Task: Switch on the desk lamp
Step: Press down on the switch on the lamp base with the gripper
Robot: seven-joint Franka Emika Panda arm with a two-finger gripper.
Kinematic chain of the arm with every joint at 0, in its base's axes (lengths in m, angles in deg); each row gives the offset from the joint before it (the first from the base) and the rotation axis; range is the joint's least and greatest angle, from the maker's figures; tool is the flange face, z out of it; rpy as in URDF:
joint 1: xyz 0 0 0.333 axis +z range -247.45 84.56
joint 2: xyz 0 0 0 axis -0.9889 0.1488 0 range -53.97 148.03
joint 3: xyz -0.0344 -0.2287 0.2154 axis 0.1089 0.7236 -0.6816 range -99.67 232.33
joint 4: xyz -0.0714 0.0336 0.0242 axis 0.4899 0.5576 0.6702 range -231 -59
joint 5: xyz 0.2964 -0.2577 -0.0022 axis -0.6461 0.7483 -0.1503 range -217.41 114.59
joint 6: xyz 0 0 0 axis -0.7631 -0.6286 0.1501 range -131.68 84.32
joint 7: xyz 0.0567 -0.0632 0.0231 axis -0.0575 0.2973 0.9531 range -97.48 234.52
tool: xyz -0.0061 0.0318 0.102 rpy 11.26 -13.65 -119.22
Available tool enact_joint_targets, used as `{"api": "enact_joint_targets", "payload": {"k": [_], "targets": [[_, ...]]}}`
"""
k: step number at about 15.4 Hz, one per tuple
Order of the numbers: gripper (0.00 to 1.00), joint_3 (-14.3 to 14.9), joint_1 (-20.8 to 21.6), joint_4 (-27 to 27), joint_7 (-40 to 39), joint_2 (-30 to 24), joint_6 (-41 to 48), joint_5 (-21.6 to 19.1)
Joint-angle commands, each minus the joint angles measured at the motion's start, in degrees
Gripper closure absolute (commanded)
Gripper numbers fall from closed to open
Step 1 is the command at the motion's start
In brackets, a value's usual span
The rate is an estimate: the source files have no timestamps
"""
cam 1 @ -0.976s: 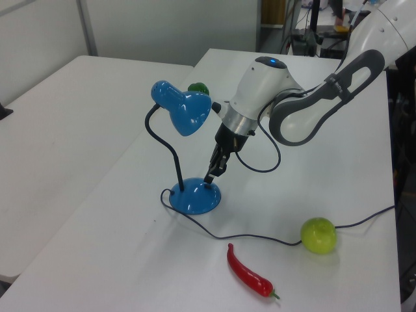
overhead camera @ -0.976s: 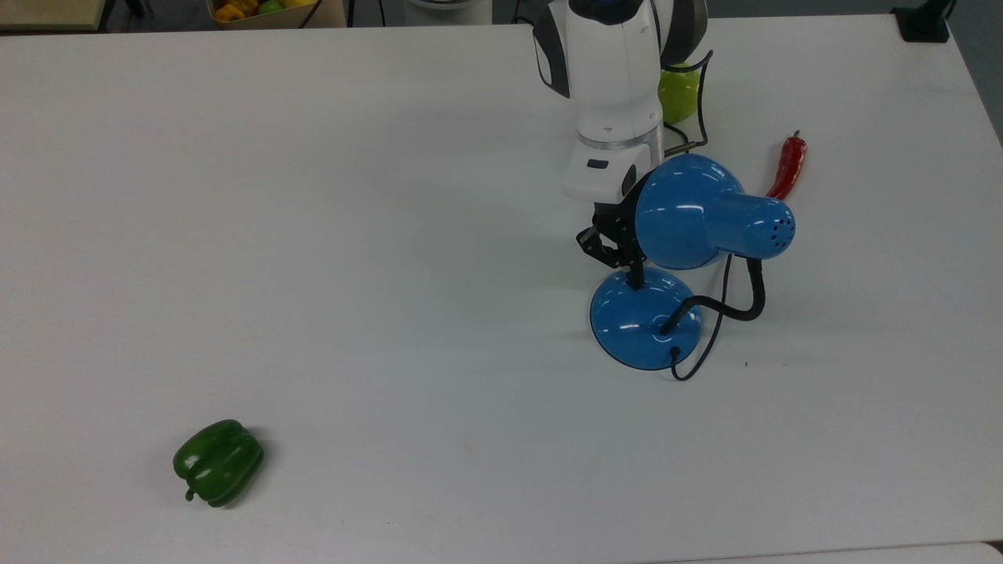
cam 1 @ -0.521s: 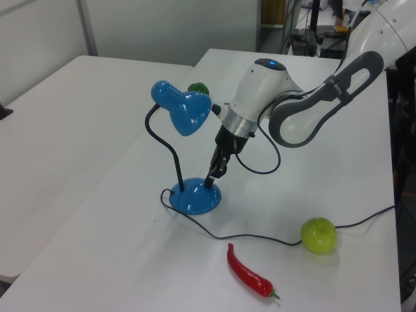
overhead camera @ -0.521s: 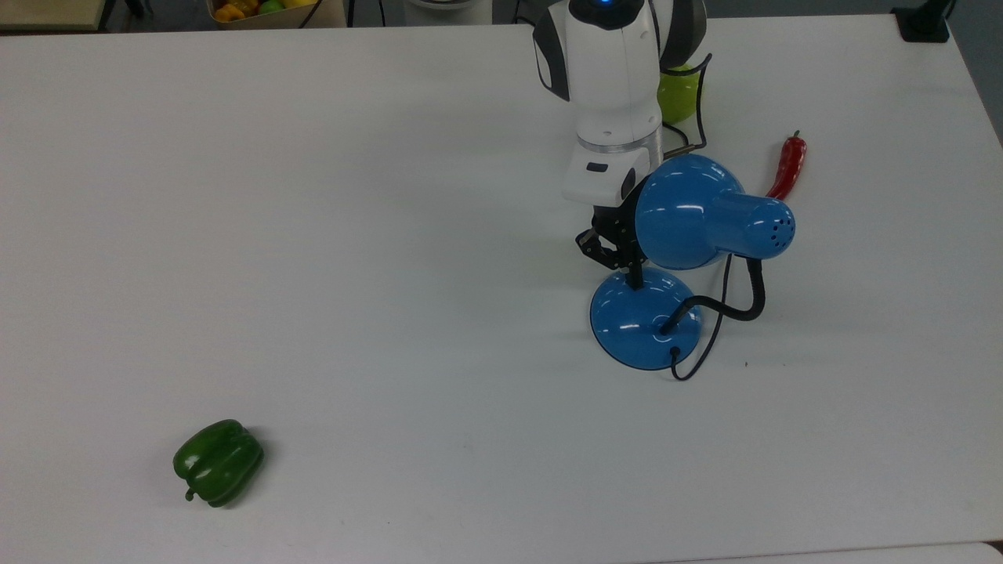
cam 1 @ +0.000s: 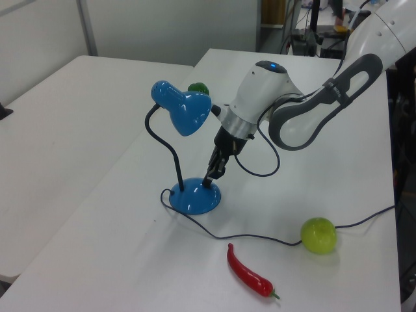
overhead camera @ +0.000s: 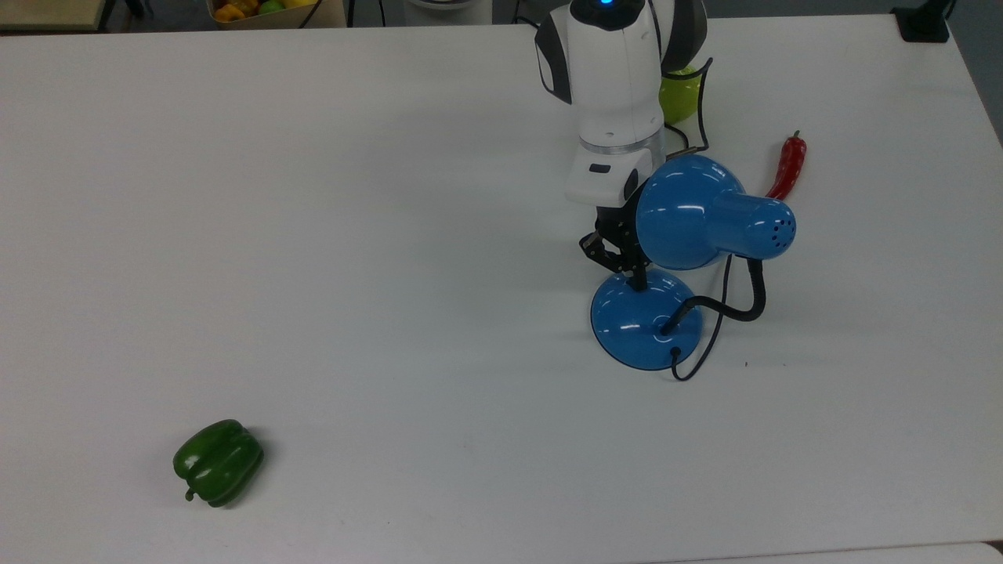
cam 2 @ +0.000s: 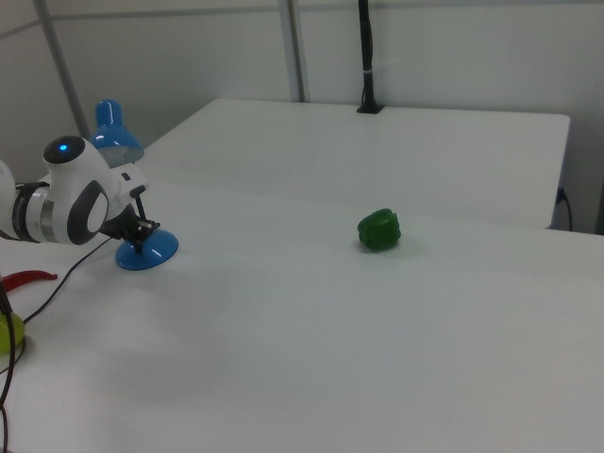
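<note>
Nearest in the top view, low in the frame, the green pepper (overhead camera: 218,462) sits alone on the tabletop (overhead camera: 392,274), same spot as a second ago. Further up on the right of the frame is the desk lamp (overhead camera: 682,258), base not shifted, shade not glowing. The end effector (overhead camera: 636,276) has nudged slightly toward the right of the frame, and its black tip is down on the near edge of the base. Fingers look pinched together, holding nothing. I'd say it's pressing the switch, no light yet. Beyond: red chili (overhead camera: 787,166), green apple (overhead camera: 678,92).
</note>
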Motion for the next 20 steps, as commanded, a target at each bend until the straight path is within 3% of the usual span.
{"api": "enact_joint_targets", "payload": {"k": [1, 20], "targets": [[1.00, 0.1, 0.7, 0.4, -0.3, 1.1, -1.8, 0.1], [1.00, 0.1, 0.9, 0.4, -0.4, 2.4, -2.9, 0.3]]}}
